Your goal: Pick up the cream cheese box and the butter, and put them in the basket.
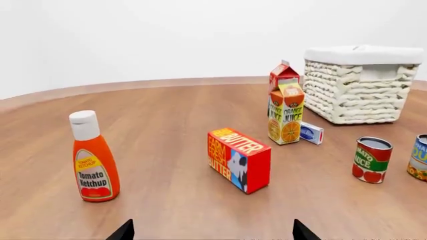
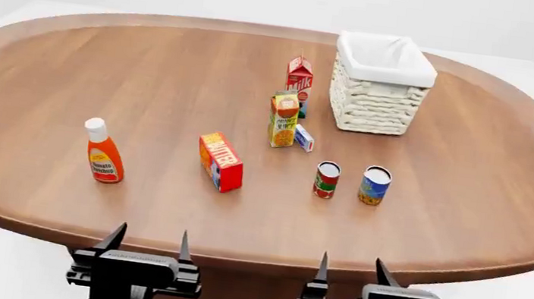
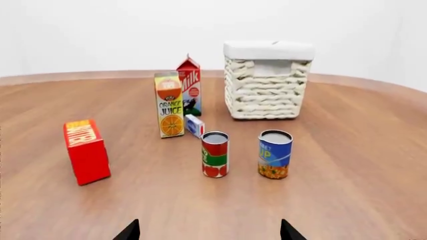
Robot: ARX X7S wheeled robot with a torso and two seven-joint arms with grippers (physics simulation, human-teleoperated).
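Red-orange butter (image 1: pixel 239 159) stands alone mid-surface in the left wrist view, while the cream cheese box (image 1: pixel 311 132) sits tucked against the orange juice carton (image 1: pixel 286 114).

From the head, the left gripper (image 2: pixel 146 240) and right gripper (image 2: pixel 349 267) hang off the near edge, jaws wide and empty; the basket (image 2: pixel 380 94) sits far back.

Seen from the right wrist, reaching the cream cheese box risks toppling the carton or the tomato can (image 3: pixel 215 154).
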